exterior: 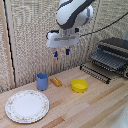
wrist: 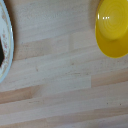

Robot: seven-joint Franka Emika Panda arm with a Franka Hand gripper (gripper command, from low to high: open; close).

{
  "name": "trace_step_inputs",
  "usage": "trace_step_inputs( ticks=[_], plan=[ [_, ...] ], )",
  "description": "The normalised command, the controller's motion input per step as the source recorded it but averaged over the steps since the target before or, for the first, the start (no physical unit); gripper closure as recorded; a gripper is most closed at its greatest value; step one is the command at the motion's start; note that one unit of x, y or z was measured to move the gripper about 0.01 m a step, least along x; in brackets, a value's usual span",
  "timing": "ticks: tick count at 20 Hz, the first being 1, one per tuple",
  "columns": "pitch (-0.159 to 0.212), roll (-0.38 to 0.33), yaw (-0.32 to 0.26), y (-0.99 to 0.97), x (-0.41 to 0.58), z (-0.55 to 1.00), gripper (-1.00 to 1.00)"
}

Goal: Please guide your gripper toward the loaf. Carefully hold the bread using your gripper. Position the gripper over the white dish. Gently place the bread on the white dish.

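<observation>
The bread [exterior: 56,81] is a small oblong orange-brown piece lying on the wooden table between the blue cup and the yellow bowl. The white dish [exterior: 27,106] is a large flat plate with a patterned rim, near the table's front at the exterior view's left, with nothing on it. My gripper [exterior: 61,52] hangs high above the table, roughly over the bread, with its dark-blue fingers apart and nothing between them. The wrist view shows one of my fingertips but not the bread.
A blue cup [exterior: 42,81] stands just beside the bread. A yellow bowl [exterior: 79,85] sits on its other side and also shows in the wrist view [wrist: 114,27]. A dark slotted dish rack [exterior: 109,59] stands at the exterior view's right. A pale curved rim [wrist: 4,45] shows at the wrist view's edge.
</observation>
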Motion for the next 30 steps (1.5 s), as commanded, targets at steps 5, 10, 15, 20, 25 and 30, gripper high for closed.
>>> trace_step_inputs(
  ticks=[5,10,15,20,25,30],
  plan=[
    [0.0,-0.005,0.035,-0.12,0.587,-0.2,-1.0],
    [0.003,-0.014,0.066,-0.12,0.577,-0.24,-1.0],
    [0.091,-0.034,0.06,-0.21,0.409,-0.21,-1.0],
    [0.153,-0.041,0.037,-0.34,0.312,-0.18,-1.0],
    [0.107,-0.029,0.058,-0.23,0.385,-0.25,-1.0],
    [0.057,-0.04,0.066,-0.14,0.397,-0.26,-1.0]
  ],
)
